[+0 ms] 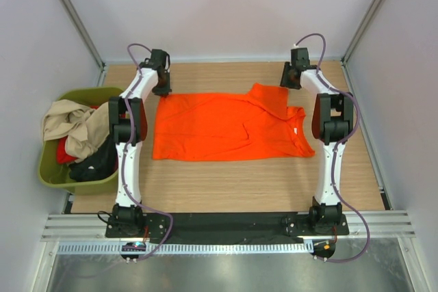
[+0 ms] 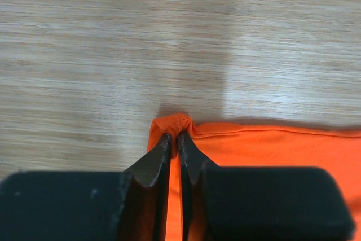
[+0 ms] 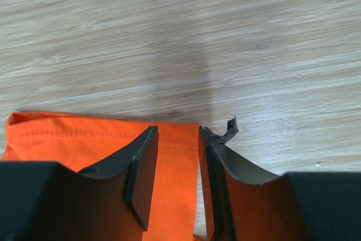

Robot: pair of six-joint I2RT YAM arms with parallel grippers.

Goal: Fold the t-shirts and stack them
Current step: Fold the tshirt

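One garment is laid out for folding: the orange t-shirt (image 1: pixel 226 128) lies spread across the middle of the table (image 1: pixel 226 186), reaching toward its far edge. A heap of other t-shirts (image 1: pixel 79 141) waits in the green tub (image 1: pixel 48 172) at the left edge. The main risk, as I judge it, is an uneven lift. The left gripper (image 2: pixel 174 139) is clenched on a small bunched corner of the orange t-shirt near the far left of the table. The right gripper (image 3: pixel 177 134), at the far right part of the shirt, stands with its jaws apart and cloth showing between them, unclamped. If both arms rose now, only the left corner would come up, dragging the shirt askew. That left pinch also sits at the very tip of the fingers, so it could slip free. Wrinkles near the neck could get trapped in a fold. From above, both wrists hide their own fingertips. How many layers the left holds is unclear, as is whether a right finger is under the hem. A small dark curl (image 3: pixel 231 127) on the right finger tip is hard to identify.
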